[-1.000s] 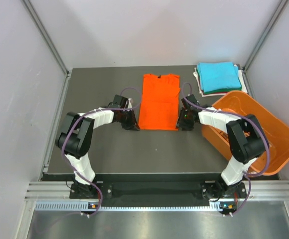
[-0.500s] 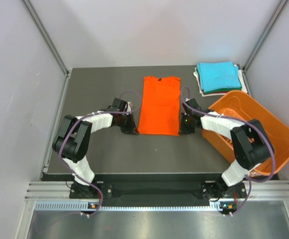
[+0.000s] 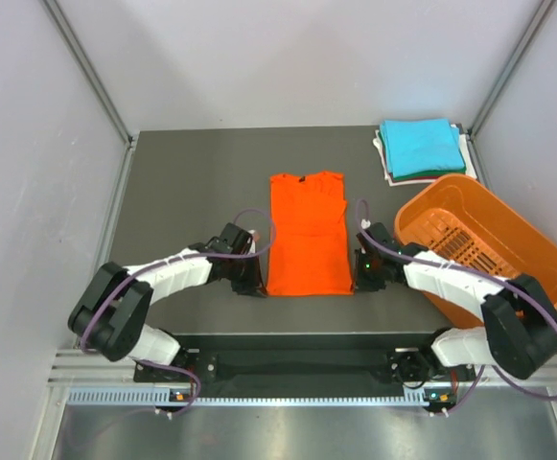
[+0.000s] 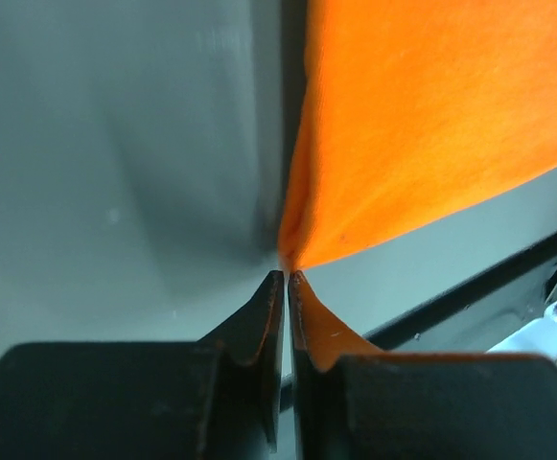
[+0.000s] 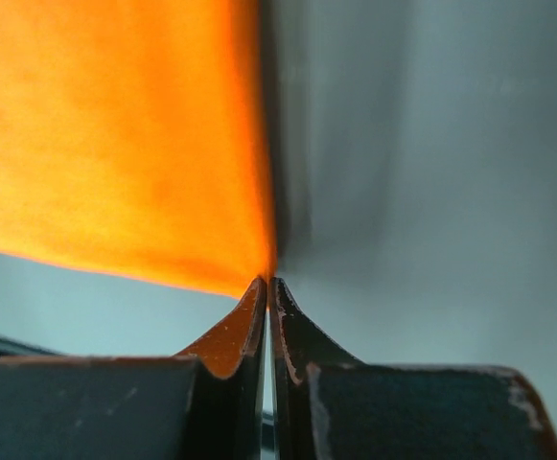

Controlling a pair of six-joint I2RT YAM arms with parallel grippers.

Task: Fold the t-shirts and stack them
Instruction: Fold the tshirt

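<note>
The bright orange t-shirt [image 3: 307,233] lies flat and narrow on the dark table, collar at the far end, hem near the front edge. My left gripper [image 3: 256,285] is shut on its near-left hem corner; the left wrist view shows the cloth [image 4: 422,125] pinched at the closed tips [image 4: 287,275]. My right gripper [image 3: 360,283] is shut on the near-right hem corner; the right wrist view shows the cloth [image 5: 115,134] held at the tips [image 5: 267,281]. A folded turquoise t-shirt [image 3: 419,147] tops a stack of white and dark shirts at the back right.
A rigid orange slotted basket [image 3: 489,244] sits tilted at the right, close to my right arm. The table's front edge [image 3: 307,335] is just below the shirt's hem. Grey walls enclose the table on three sides.
Both grippers have pulled toward the front edge, holding the hem corners. The orange shirt has slid nearer with them, away from the back of the table.
</note>
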